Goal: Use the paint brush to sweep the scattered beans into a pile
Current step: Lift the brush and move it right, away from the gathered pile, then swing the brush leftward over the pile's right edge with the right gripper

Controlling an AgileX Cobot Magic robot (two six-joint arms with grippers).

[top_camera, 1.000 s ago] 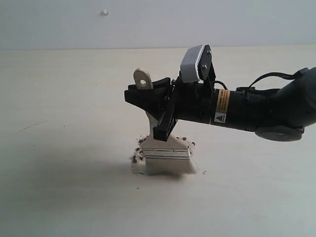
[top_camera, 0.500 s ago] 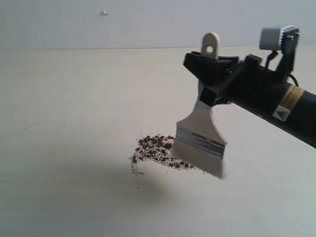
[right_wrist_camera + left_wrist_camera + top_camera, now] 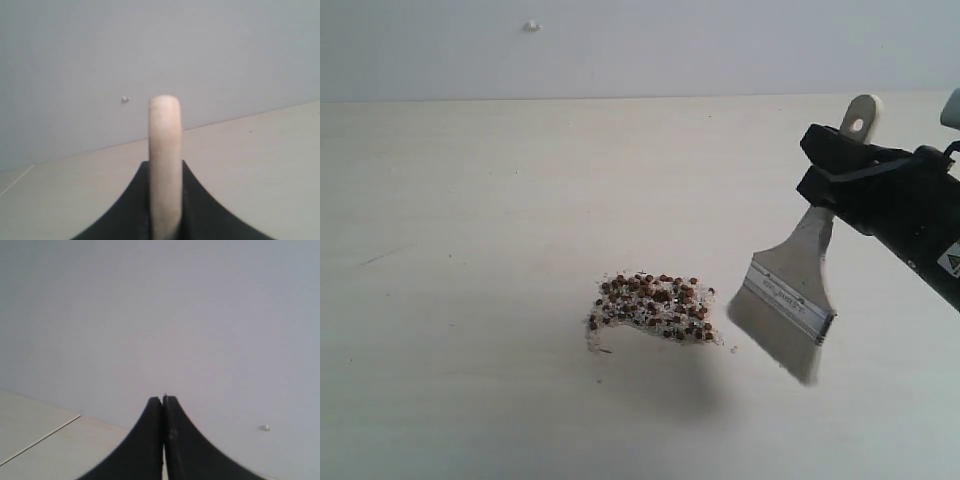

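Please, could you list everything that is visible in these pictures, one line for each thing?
beans: dozens, dark reddish-brown, in one loose pile on the table
white grains: many, white, mixed into the same pile
paint brush: one, pale bristles, silver ferrule, light wooden handle; tilted, to the right of the pile, not touching it
table: one, pale beige, under everything
wall: one, pale grey, behind the table
speck: one, white, on the wall
left hand: one, black, shut and empty, outside the exterior view
right hand: one, black, shut on the brush handle
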